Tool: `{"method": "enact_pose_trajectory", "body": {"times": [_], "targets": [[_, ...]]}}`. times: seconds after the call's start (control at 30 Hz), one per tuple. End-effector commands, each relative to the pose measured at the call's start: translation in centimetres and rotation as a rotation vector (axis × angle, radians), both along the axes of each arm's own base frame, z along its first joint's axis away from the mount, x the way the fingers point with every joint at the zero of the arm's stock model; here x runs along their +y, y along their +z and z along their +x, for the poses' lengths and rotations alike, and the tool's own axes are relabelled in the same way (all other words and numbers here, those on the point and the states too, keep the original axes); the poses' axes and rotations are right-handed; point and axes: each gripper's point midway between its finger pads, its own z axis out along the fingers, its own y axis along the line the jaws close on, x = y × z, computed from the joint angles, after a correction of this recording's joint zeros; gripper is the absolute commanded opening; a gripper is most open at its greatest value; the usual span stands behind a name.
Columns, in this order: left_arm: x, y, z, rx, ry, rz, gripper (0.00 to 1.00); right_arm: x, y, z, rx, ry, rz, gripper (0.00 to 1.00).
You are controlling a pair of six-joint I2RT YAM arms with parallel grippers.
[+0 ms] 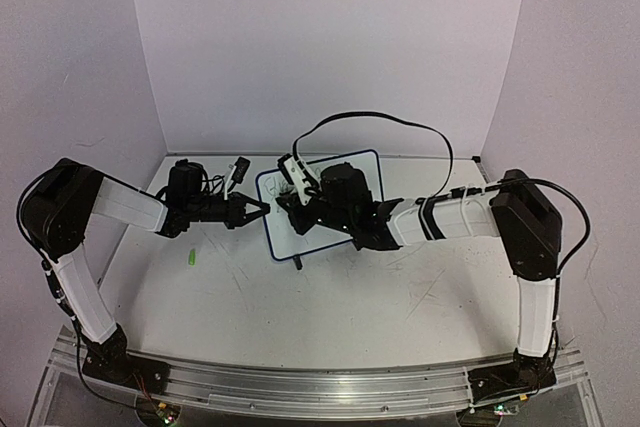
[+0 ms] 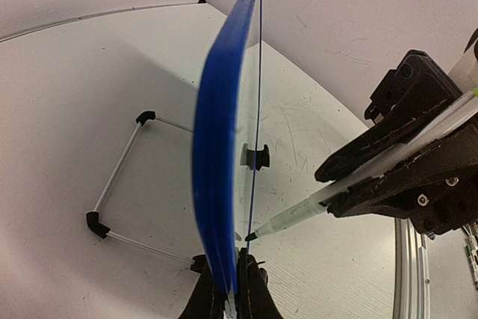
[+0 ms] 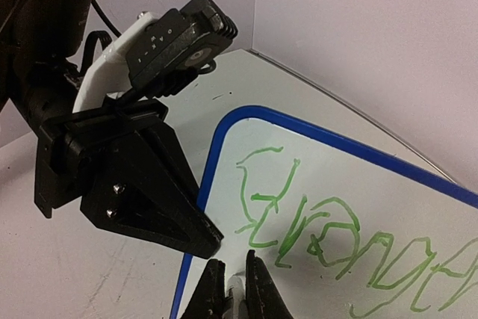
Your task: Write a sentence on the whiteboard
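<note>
Between pale walls [image 1: 330,47], whiteboard [image 1: 283,232] on table [image 1: 350,307].

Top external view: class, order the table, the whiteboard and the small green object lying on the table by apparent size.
Largest to smallest:
1. table
2. whiteboard
3. small green object
No ties; the gaps are plain.

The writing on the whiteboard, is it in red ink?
No, the sentence on the whiteboard is drawn in green strokes.
</note>
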Motion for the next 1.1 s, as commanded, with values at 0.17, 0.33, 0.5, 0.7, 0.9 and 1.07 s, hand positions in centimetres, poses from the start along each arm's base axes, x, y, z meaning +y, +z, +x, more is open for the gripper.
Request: {"method": "enact_pose_trajectory", "body": {"times": [0.17,0.33,0.5,0.7,0.9,1.07], "targets": [[1.1,-0.8,2.3,-0.066,0.083,0.085,0.00,0.8,0.8,0.8,-0.035,-0.038,0.017,0.00],[1.1,-0.8,2.3,-0.067,0.083,0.085,0.00,0.7,0.1,0.6,-0.019,-0.043,0.010,0.00],[1.2,-0.8,2.2,-0.067,0.084,0.086,0.00,0.6,-1.0,-0.2,0.004,-0.035,-0.006,0.00],[1.2,-0.8,2.2,-0.069,0.086,0.087,0.00,0.1,-2.4,-1.3,0.041,-0.031,-0.021,0.00],[1.2,-0.7,2.2,-0.070,0.085,0.086,0.00,-0.3,-4.1,-2.2,0.081,-0.032,-0.037,0.00],[1.2,-0.8,2.2,-0.066,0.083,0.087,0.00,-0.8,-5.1,-2.1,0.084,-0.058,-0.060,0.00]]}}
